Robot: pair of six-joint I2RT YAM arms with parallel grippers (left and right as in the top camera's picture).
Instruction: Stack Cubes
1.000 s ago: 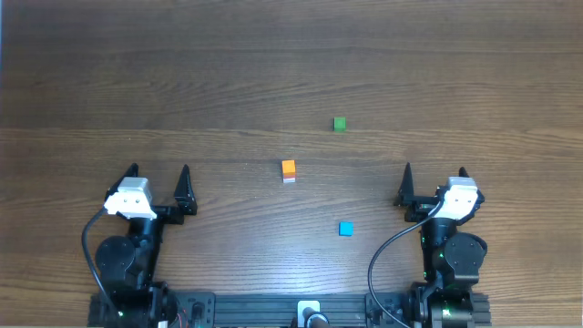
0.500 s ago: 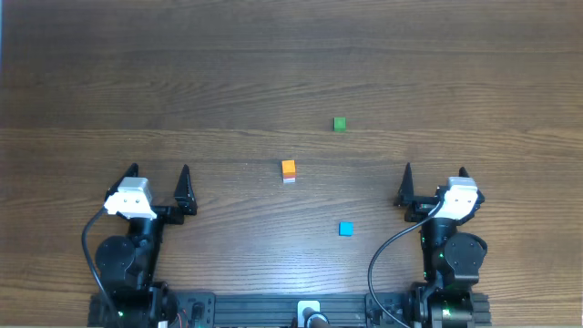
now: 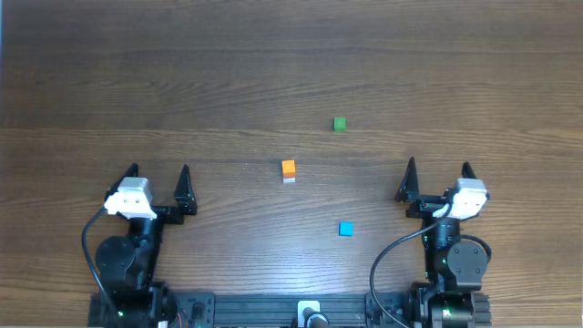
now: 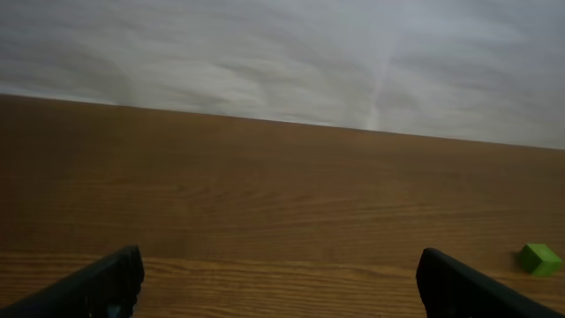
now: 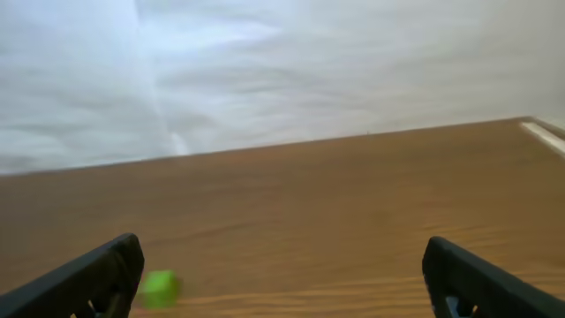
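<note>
Well, one stack is already standing mid-table: the orange cube [image 3: 289, 167] looks to sit on a white cube [image 3: 289, 179], whose pale edge just peeks out beneath it. That is the part done, as far as can be judged. Two are left loose: the green cube [image 3: 340, 124] lies farther out and a little to the right of the stack, and the blue cube [image 3: 346, 229] lies nearer the arms, also to the stack's right, well apart from both. So roughly halfway, with two cubes still to go up if all four belong in one tower.

Both arms are tucked in close to their bases. The left gripper [image 3: 158, 173] sits raised at the left, level over the tabletop [image 3: 182, 82], pointing up the table, its jaws spread wide with nothing between them. The right gripper [image 3: 437, 169] mirrors it on the right, jaws equally wide and empty. The blue cube is nearest the right gripper, so that arm looks the likelier one for the next pick.
</note>
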